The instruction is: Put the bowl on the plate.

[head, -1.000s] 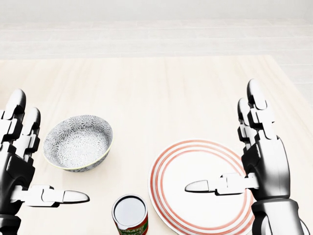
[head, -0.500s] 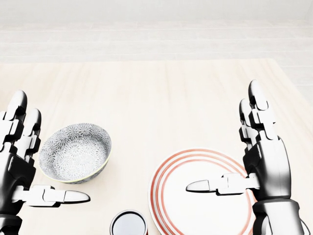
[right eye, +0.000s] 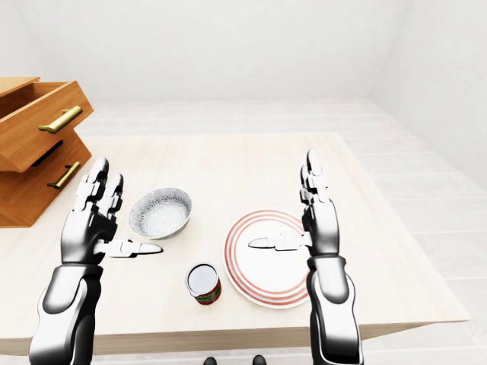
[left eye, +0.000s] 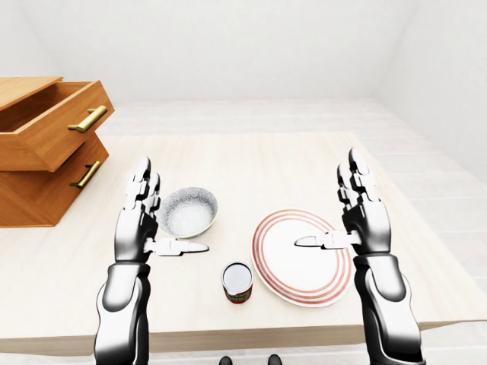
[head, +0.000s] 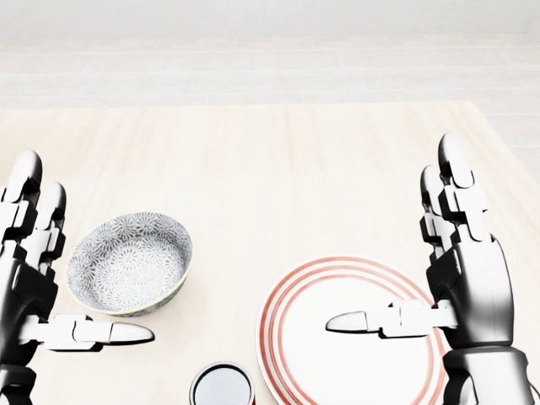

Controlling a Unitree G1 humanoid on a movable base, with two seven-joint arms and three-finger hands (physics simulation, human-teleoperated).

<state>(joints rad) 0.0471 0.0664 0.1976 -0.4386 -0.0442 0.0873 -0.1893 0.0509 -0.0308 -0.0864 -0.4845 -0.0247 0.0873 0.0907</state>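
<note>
Hovering beside bowl rim: left hand

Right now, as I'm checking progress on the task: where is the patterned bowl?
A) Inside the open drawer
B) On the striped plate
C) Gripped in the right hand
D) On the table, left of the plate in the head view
D: the bowl sits directly on the table, to the left of the plate and apart from it.
</note>
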